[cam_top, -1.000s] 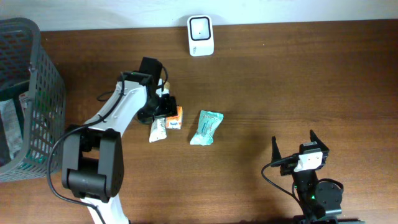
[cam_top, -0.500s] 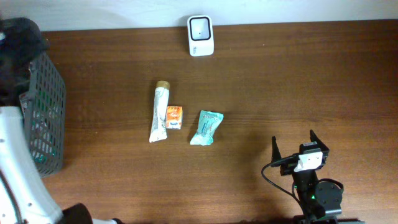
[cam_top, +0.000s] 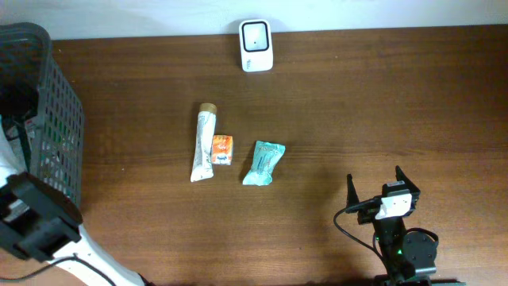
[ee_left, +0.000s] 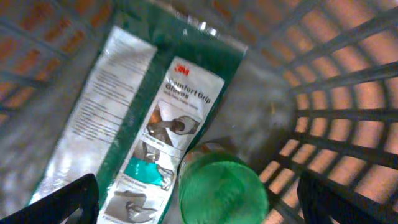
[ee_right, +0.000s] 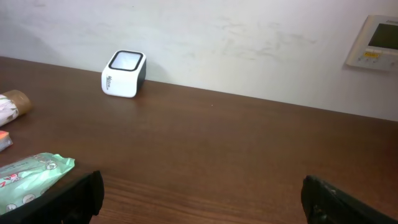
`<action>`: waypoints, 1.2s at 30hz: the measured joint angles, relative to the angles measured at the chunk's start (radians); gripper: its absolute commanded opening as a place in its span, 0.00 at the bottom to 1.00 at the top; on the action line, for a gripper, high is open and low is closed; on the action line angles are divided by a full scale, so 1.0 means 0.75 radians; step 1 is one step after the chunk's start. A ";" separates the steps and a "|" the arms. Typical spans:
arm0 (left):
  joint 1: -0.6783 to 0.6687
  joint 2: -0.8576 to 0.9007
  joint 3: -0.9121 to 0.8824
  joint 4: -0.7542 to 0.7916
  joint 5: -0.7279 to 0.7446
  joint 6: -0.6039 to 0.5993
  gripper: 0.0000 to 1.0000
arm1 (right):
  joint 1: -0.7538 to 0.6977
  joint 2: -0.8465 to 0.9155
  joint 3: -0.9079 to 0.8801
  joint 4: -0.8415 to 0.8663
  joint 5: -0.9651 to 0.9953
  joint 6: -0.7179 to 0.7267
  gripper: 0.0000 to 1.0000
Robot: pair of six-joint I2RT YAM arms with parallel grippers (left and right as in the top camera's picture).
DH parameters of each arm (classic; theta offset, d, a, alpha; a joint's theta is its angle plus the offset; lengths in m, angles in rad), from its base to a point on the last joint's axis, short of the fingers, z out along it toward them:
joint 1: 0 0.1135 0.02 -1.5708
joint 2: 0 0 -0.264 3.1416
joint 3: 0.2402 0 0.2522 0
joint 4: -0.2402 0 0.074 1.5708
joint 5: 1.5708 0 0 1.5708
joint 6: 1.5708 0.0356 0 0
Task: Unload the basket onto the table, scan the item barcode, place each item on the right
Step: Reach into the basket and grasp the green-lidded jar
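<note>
Left gripper (ee_left: 202, 208) spread wide, empty, hovering inside basket (ee_left: 336, 81) over green-capped jar (ee_left: 221, 186) and glove pack (ee_left: 168, 106). Looks like the pick step. Next: drop, clamp one item. Right gripper (ee_right: 202, 202) parked, also wide, empty. Scanner (cam_top: 256, 45) at far edge.

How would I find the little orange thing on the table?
Look at the middle of the brown table, where three things lie in a row. The orange packet sits between the long white tube and the teal pouch, close beside the tube. It is the smallest and the only orange one.
</note>
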 measured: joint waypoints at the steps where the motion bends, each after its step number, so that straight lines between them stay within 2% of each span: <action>1: 0.000 0.041 0.000 -0.006 0.005 0.001 0.99 | 0.000 0.000 0.000 0.000 0.000 0.001 0.98; 14: 0.010 0.181 -0.006 -0.089 0.135 0.158 0.98 | 0.000 0.000 0.000 0.000 0.000 0.001 0.98; 16: 0.010 0.194 -0.006 -0.086 0.135 0.161 0.93 | 0.000 0.000 0.000 0.000 0.000 0.000 0.98; 20: 0.009 0.194 -0.007 -0.088 0.151 0.172 0.63 | 0.000 0.000 0.000 0.000 -0.001 0.000 0.98; 26: 0.004 0.194 0.001 -0.101 0.153 0.183 0.56 | 0.000 0.000 0.000 0.000 0.000 0.000 0.98; 29: 0.004 0.195 0.046 -0.189 0.154 0.183 0.54 | 0.000 0.000 0.000 0.000 0.000 0.001 0.98; 36: 0.004 0.184 0.499 -0.432 0.164 0.177 0.50 | 0.000 0.000 0.000 0.000 0.000 0.001 0.98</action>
